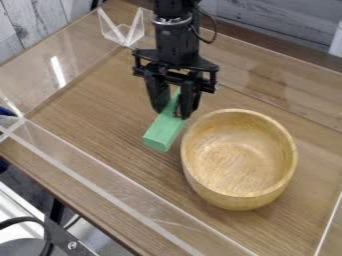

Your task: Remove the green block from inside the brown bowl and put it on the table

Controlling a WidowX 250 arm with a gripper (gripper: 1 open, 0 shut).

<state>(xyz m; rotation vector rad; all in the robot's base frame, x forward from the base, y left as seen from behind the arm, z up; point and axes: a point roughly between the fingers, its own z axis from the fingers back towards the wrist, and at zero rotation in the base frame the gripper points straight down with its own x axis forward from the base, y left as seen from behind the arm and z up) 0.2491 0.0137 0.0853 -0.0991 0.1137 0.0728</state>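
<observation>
The green block (163, 128) slants down to the left of the brown bowl (239, 157), outside it, with its lower end at or just above the table (94, 110). My gripper (175, 102) hangs straight down over the block's upper end, its black fingers (190, 100) shut on either side of it. The block's top part is hidden between the fingers. The bowl stands upright with nothing inside, its rim a short gap from the block.
Low clear acrylic walls (80, 165) run around the tabletop's edges. A folded clear piece (123, 30) sits at the back behind the arm. A black cable (34, 240) lies off the table at the lower left.
</observation>
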